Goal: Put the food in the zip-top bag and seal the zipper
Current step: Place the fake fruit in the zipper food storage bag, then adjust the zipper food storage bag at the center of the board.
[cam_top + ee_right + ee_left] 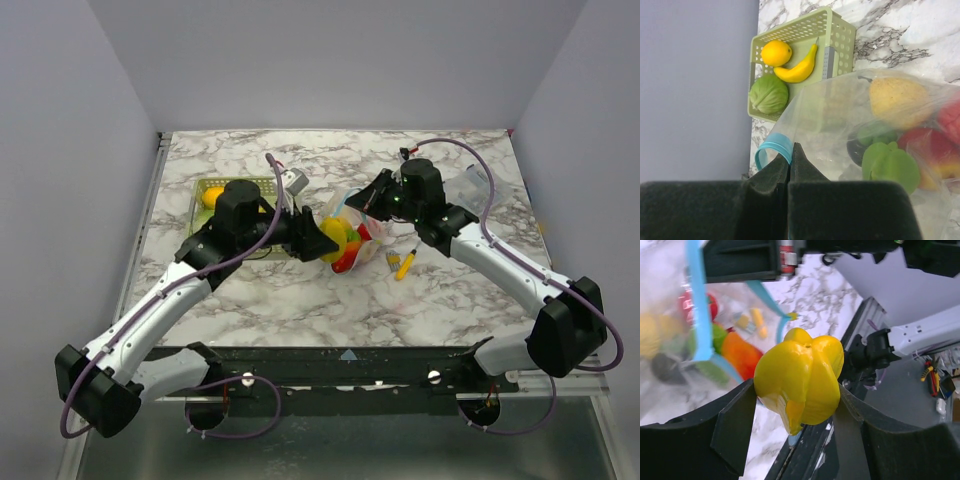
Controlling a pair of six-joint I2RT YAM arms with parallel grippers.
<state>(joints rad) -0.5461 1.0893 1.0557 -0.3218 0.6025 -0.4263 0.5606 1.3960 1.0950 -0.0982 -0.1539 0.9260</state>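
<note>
My left gripper (318, 238) (796, 399) is shut on a yellow toy pepper (801, 376) (335, 234) and holds it at the mouth of the clear zip-top bag (360, 222) (840, 115). My right gripper (377, 196) (790, 149) is shut on the bag's light-blue zipper strip (774, 145) (697, 305) and holds that edge up. Inside the bag lie a yellow fruit (897, 100), a green pepper (890, 165), red pieces (950, 120) and an orange piece (740, 354).
A green basket (237, 187) (840, 30) at the back left holds an orange fruit (776, 52), a banana (797, 71) and a green cabbage (769, 94). A yellow stick with a black tip (405, 264) lies right of the bag. A smaller clear plastic piece (470, 185) lies at the back right.
</note>
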